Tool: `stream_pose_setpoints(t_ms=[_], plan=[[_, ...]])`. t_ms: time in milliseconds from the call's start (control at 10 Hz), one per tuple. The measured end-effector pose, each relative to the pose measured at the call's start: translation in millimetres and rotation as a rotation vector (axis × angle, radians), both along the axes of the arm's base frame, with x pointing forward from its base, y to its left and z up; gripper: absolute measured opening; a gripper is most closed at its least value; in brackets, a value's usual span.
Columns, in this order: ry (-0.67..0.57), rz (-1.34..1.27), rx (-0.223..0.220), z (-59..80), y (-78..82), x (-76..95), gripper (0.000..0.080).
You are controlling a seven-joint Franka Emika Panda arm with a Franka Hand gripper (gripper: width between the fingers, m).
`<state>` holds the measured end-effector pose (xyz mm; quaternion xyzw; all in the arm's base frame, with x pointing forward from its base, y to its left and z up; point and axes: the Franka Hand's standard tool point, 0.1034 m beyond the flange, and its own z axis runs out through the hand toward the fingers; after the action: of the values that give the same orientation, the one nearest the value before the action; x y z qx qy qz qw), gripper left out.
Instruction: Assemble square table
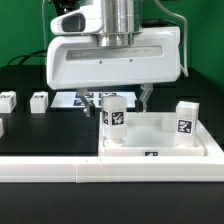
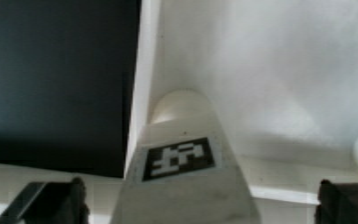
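The square table's white top (image 1: pixel 150 133) lies at the exterior view's right, with a tag on its front rim. One white tagged leg (image 1: pixel 114 118) stands upright at its near left corner, and a second leg (image 1: pixel 186 121) stands at the right corner. My gripper (image 1: pixel 120 100) hangs open just above the left leg, one finger on each side and neither touching it. In the wrist view the leg (image 2: pixel 185 150) rises between the dark fingertips (image 2: pixel 51 203), with clear gaps on both sides of my gripper (image 2: pixel 197 205). The top's surface (image 2: pixel 282 70) lies behind the leg.
Three loose white legs (image 1: pixel 39 101) (image 1: pixel 7 100) stand on the black table at the exterior view's left. The marker board (image 1: pixel 70 100) lies behind, partly hidden under the arm. A long white rail (image 1: pixel 60 170) runs along the front edge.
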<state>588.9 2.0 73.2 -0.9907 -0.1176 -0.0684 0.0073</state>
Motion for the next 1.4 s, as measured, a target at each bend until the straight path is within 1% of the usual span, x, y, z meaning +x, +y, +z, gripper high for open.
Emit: stream_pose_setpoints(t_ms=[100, 200, 300, 400, 500, 900, 1200, 1400], plan=[[0.000, 0.011, -0.002, 0.0, -0.9, 0.1, 0.0649], [0.000, 0.013, -0.003, -0.2, -1.0, 0.0, 0.0536], [0.000, 0.011, -0.003, -0.3, -1.0, -0.1, 0.0399], [0.001, 0.011, -0.003, -0.4, -1.0, -0.1, 0.0399], [0.001, 0.011, -0.003, -0.4, -1.0, -0.1, 0.0288], [0.001, -0.011, 0.000, -0.4, -1.0, -0.1, 0.0288], [0.016, -0.385, 0.059, -1.1, 0.1, -0.1, 0.0288], [0.021, -0.537, 0.081, -1.1, 1.5, 0.2, 0.0290]])
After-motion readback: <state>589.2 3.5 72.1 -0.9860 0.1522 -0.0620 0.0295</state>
